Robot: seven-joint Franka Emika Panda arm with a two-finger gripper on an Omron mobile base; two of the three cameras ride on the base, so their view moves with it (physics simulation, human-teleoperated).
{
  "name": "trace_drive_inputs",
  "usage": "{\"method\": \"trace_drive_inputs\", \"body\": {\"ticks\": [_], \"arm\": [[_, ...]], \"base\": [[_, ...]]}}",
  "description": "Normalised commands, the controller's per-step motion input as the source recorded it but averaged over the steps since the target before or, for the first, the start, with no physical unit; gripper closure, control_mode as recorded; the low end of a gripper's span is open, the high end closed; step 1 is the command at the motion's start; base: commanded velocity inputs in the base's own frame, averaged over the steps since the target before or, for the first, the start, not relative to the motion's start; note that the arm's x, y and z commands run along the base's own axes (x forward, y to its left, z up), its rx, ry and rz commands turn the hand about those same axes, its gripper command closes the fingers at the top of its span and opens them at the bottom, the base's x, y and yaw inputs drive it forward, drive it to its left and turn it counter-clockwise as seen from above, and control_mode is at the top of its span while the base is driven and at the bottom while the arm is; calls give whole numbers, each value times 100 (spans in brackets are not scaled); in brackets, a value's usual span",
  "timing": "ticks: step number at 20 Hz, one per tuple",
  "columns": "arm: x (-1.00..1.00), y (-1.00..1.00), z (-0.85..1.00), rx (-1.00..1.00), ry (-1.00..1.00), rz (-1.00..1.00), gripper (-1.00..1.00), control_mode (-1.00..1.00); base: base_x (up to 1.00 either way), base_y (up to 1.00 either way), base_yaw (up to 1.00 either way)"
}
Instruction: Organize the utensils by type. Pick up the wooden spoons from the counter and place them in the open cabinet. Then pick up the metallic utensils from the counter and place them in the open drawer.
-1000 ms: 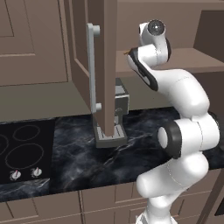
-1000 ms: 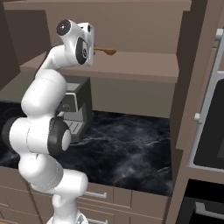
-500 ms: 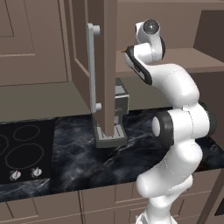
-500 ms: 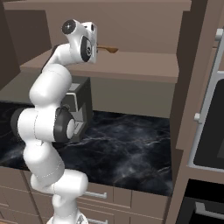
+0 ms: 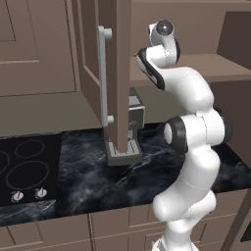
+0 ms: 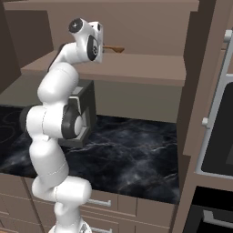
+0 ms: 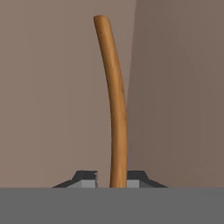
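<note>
My gripper (image 7: 112, 178) is shut on the handle of a long orange-brown wooden spoon (image 7: 114, 96), which lies sideways along the cabinet's taupe back wall. In the right base view the spoon's bowl end (image 6: 116, 48) sticks out past my hand, a little above the cabinet shelf (image 6: 136, 68). The cabinet's open panelled door (image 5: 117, 73) with its silver bar handle (image 5: 104, 73) stands just left of my hand in the left base view. Below lies the black marbled counter (image 6: 132, 154). The other wooden spoon, the metallic utensils and the drawer are out of view.
A grey appliance (image 5: 130, 127) stands on the counter under the cabinet door, close behind my arm. A cooktop (image 5: 24, 171) lies at the left. A tall oven unit (image 6: 218, 113) bounds the right side.
My hand has pushed slightly farther in over the shelf with the spoon, and the elbow has swung. The door and the appliance stayed put.
</note>
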Motion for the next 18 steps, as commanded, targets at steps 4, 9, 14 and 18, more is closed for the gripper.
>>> {"method": "trace_drive_inputs", "body": {"ticks": [4,9,14,18], "arm": [[23,0,-10,0,0,0,100,-100],[27,0,-17,0,0,0,100,-100],[35,0,-20,0,0,0,-100,-100],[21,0,-13,0,0,0,-100,-100]], "base": [[0,0,0],[0,0,0],[0,0,0],[0,0,0]]}}
